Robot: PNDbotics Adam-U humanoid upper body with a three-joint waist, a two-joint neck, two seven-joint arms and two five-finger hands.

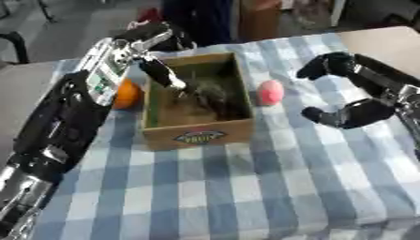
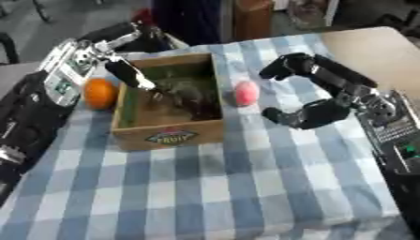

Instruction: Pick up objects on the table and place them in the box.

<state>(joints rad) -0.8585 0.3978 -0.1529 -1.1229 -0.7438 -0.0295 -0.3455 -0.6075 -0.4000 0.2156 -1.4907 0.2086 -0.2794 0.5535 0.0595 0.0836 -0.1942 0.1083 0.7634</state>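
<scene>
A shallow cardboard fruit box [image 1: 197, 136] stands in the middle of the checked cloth, with dark green stuffing inside. A pink round fruit [image 1: 271, 92] lies just right of the box. An orange [image 2: 99, 93] sits against the box's left wall. My right hand [image 2: 316, 112] hovers open to the right of the pink fruit, fingers and thumb spread in a wide C around empty air. My left hand [image 1: 160, 70] hangs above the box's back left corner, fingers reaching nearly level over it and holding nothing that I can see.
The blue and white checked cloth [image 1: 246, 187] covers the table, with bare tabletop [image 1: 393, 42] at the far right. A dark-clothed person's legs and a brown box stand beyond the far edge.
</scene>
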